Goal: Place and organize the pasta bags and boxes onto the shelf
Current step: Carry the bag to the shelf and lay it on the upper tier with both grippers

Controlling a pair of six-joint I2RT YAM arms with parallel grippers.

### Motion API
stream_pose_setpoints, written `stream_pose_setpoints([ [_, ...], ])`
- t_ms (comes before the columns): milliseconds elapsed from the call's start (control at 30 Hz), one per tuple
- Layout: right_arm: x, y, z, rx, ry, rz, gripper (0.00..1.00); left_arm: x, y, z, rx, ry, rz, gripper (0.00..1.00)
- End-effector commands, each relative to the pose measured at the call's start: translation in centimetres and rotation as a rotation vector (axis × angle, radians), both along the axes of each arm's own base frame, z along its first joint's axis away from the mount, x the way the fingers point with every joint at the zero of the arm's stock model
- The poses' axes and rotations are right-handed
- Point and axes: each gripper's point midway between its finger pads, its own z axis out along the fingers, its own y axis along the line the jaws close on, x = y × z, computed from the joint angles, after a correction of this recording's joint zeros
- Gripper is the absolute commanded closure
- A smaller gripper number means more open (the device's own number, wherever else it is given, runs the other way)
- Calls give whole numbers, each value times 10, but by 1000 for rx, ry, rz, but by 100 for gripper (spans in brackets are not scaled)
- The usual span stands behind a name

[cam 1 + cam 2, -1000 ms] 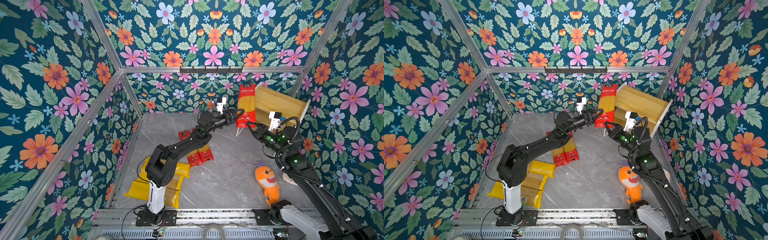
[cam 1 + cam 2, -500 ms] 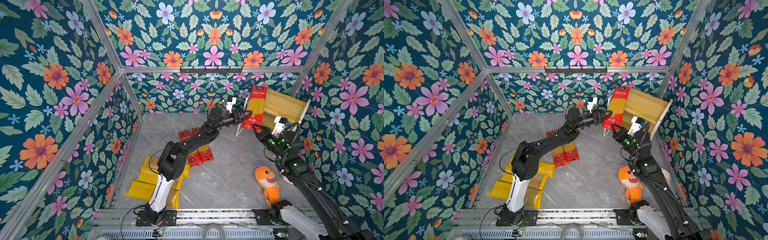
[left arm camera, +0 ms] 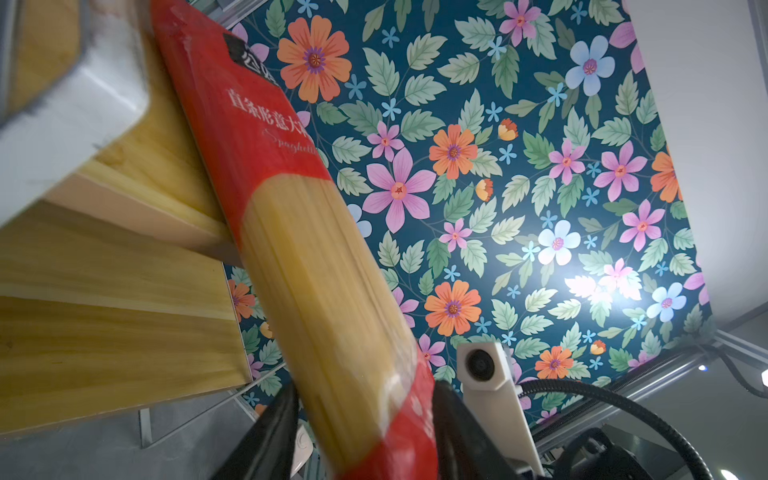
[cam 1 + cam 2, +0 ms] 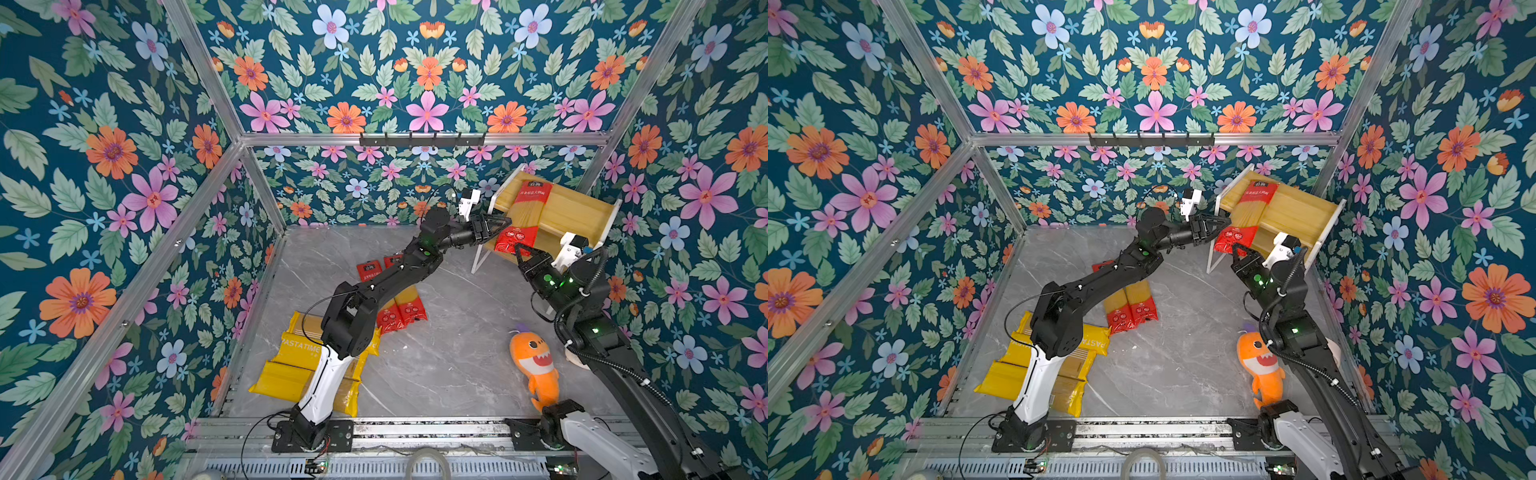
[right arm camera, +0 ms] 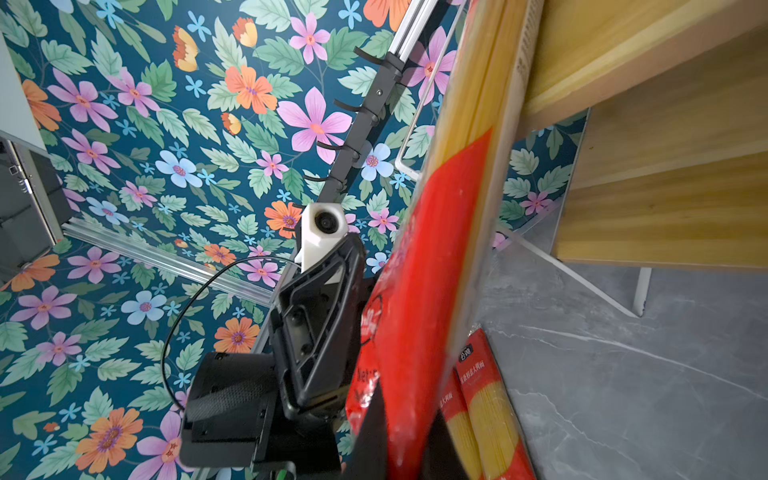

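The red clear-windowed spaghetti pack [image 4: 524, 215] is leaned on the slanted light-wood shelf [image 4: 578, 212], pinched low by the right gripper [image 4: 522, 250] and straddled by the left gripper [image 4: 500, 227], whose grip cannot be told; if released unseated, it may be toppled.

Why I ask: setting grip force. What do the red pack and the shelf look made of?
The red pack looks like thin glossy plastic film: its middle is see-through and it glints. The shelf has light matte wood boards, going by the visible grain, on a thin white frame, probably painted metal.
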Motion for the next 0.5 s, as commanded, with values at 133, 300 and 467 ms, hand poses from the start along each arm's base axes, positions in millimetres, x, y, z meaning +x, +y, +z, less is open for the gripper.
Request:
stream_pose_setpoints([
  [133,15,-9,22,38,-24,-68,100,-4,26,14,-30,-58,38,30],
  [300,28,-17,21,27,61,-111,100,-9,63,-9,37,-81,115,28],
  [467,41,-16,33,48,48,-108,100,-20,97,-33,68,-58,183,28],
])
